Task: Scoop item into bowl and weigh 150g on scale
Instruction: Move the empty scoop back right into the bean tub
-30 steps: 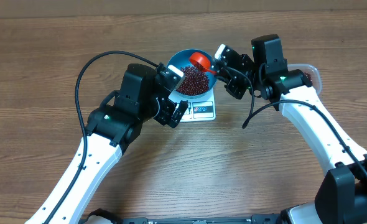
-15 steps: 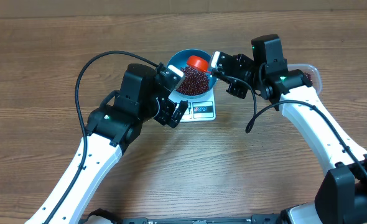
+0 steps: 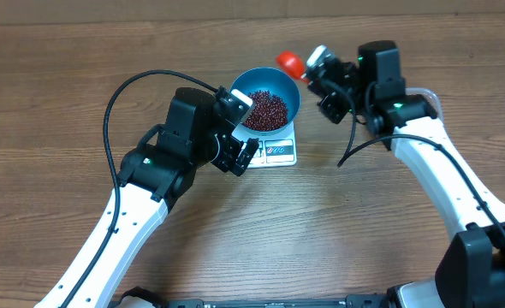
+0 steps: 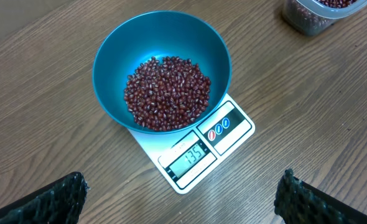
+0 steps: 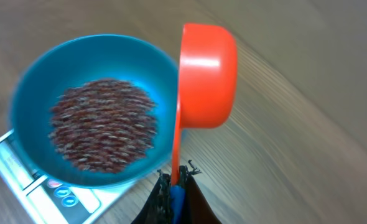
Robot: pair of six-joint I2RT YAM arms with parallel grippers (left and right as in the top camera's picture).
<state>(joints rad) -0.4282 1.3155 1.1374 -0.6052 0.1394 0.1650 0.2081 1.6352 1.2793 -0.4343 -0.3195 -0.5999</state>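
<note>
The blue bowl (image 3: 276, 82) stands on the white scale (image 3: 280, 154) and holds a heap of dark red beans (image 3: 266, 109). The left wrist view looks down on the bowl (image 4: 115, 56), the beans (image 4: 167, 93) and the scale (image 4: 230, 134), whose display reads 135. My left gripper (image 3: 246, 126) is wide open above the left edge of the bowl and the scale, its fingertips (image 4: 65, 193) apart. My right gripper (image 3: 314, 62) is shut on the handle of an orange scoop (image 3: 289, 61), which hangs behind and to the right of the bowl. The scoop (image 5: 208, 74) is tilted on its side next to the bowl (image 5: 28, 93).
A clear plastic tub (image 4: 311, 15) with more beans stands to the right, mostly hidden behind my right arm (image 3: 424, 154) in the overhead view. Black cables loop from both arms over the wooden table (image 3: 64, 85).
My right gripper has carried the orange scoop from above the bowl back and to the right, off the bowl. The left arm has not moved.
</note>
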